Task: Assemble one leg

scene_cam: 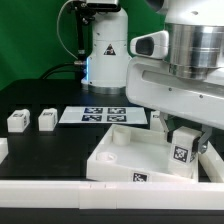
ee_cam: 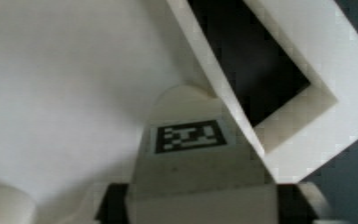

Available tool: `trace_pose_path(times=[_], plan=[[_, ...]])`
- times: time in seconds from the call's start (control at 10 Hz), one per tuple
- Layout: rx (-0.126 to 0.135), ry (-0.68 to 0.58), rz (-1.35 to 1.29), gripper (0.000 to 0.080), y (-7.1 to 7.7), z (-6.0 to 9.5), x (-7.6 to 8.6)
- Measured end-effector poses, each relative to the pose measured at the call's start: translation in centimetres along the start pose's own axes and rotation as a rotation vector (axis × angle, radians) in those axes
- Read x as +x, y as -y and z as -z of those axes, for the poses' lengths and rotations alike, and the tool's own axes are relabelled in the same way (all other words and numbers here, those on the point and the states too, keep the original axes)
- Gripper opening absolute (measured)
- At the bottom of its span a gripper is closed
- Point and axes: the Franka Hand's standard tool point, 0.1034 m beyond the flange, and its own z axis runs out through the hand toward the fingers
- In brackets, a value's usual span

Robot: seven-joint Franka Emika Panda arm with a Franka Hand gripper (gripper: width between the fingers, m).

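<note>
My gripper [scene_cam: 184,139] is shut on a leg [scene_cam: 181,152], a small white block with a black-and-white tag facing the camera. It holds the leg low over the right part of the large flat white square piece [scene_cam: 128,153]. In the wrist view the leg [ee_cam: 195,115] fills the space between the dark fingers [ee_cam: 123,200] of the gripper [ee_cam: 202,202], its tag up and its narrow end toward the square piece's raised edge [ee_cam: 220,70]. Whether the leg touches the piece I cannot tell. Two more legs [scene_cam: 17,121] [scene_cam: 46,120] lie at the exterior view's left.
The marker board [scene_cam: 103,115] lies flat behind the square piece. A white rail [scene_cam: 90,196] runs along the table's front edge. A further white part [scene_cam: 3,149] shows at the left border. The robot's base [scene_cam: 105,50] stands at the back.
</note>
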Motion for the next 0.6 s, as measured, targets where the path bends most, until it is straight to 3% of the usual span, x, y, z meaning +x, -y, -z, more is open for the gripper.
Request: trace_pose_path(times=[0.2, 0.3, 0.4, 0.5, 0.6], plan=[[0.000, 0.001, 0.005, 0.0311, -0.01, -0.09, -0.01], [0.000, 0.001, 0.005, 0.0525, -0.01, -0.11, -0.02], [0.000, 0.001, 0.005, 0.0525, -0.01, -0.13, -0.03], [-0.001, 0.001, 0.005, 0.0623, -0.02, -0.14, -0.03], [-0.001, 0.001, 0.005, 0.0642, -0.02, -0.15, -0.04]])
